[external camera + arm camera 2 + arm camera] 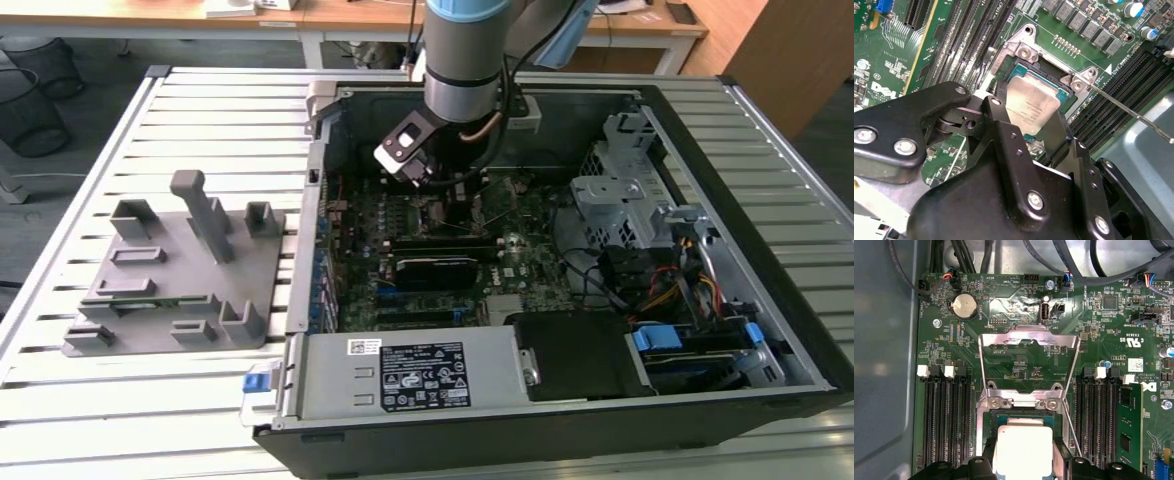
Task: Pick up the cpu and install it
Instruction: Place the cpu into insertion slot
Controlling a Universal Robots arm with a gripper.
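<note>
The cpu [1021, 447], a small square chip with a pale silver top, lies in or just over the metal-framed socket [1024, 402] on the motherboard. My gripper [1023, 462] reaches down over it, black fingers [983, 466] pressed against two opposite edges. In the second wrist view the cpu [1035, 105] shows between the fingertips [998, 114] of the gripper [1029, 125], level with the socket frame [1024, 50]. In the exterior view the gripper [447, 195] is low inside the open computer case [747, 300].
The socket's load plate [1026, 347] stands flipped open and its thin lever [1070, 425] sticks up beside the cpu. Memory slots [946, 415] flank the socket, one holding a green memory strip [1128, 425]. A grey fixture [174, 275] lies on the slatted table at the exterior view's left.
</note>
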